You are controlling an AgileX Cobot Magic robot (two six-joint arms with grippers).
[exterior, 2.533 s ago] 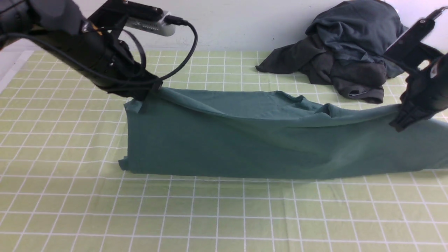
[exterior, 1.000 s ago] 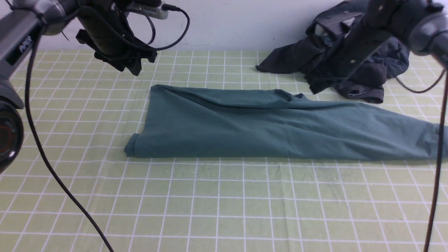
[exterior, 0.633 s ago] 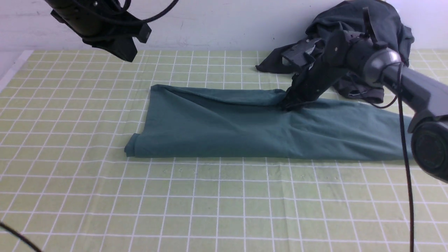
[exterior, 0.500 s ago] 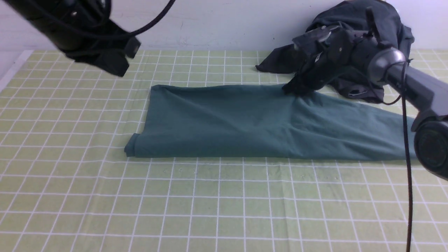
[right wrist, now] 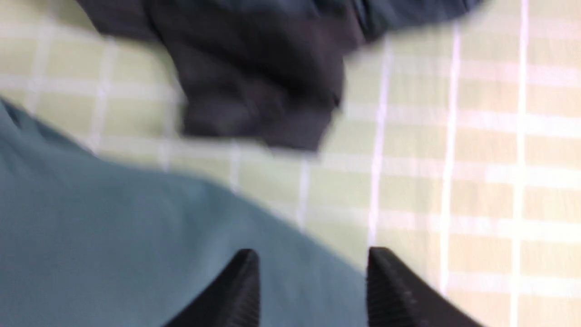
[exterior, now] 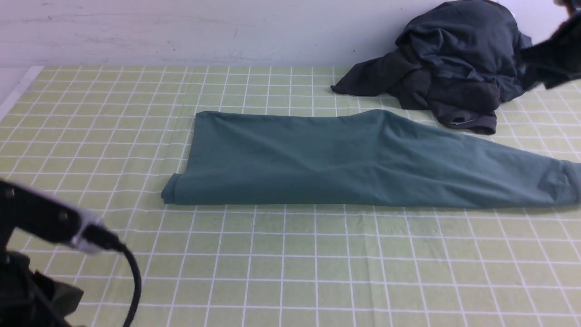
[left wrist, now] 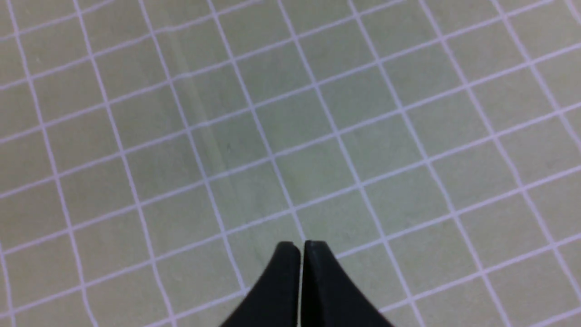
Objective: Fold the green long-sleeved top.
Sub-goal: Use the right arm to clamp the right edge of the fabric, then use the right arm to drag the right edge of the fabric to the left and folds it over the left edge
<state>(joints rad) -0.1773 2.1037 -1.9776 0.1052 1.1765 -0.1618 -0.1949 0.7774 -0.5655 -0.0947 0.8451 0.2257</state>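
Pincers first: the left pincer (left wrist: 302, 247) is closed tight, its 2 black fingers tip to tip with nothing between them. It hangs over bare checked tablecloth (left wrist: 136, 136) at the near left of the table, well away from the cloth it is meant to fold. Over on the other side, the right pincer (right wrist: 313, 259) has its jaws spread wide and empty. It hovers above the far edge of the green long-sleeved top (exterior: 345, 159), though that view is blurred and contact can't be made out.

The top itself lies flat across the middle of the table as 1 long band. Its left end is squared off, and a sleeve trails out to the right edge of the front view. The heap of dark garments (exterior: 445, 68) sits behind it at the far right, with 1 dark cuff just beside the green fabric.

By the look of it, the lengthwise folding is done and neither arm holds anything. What seems left is bringing that long right end in and folding the band across itself into a compact stack.
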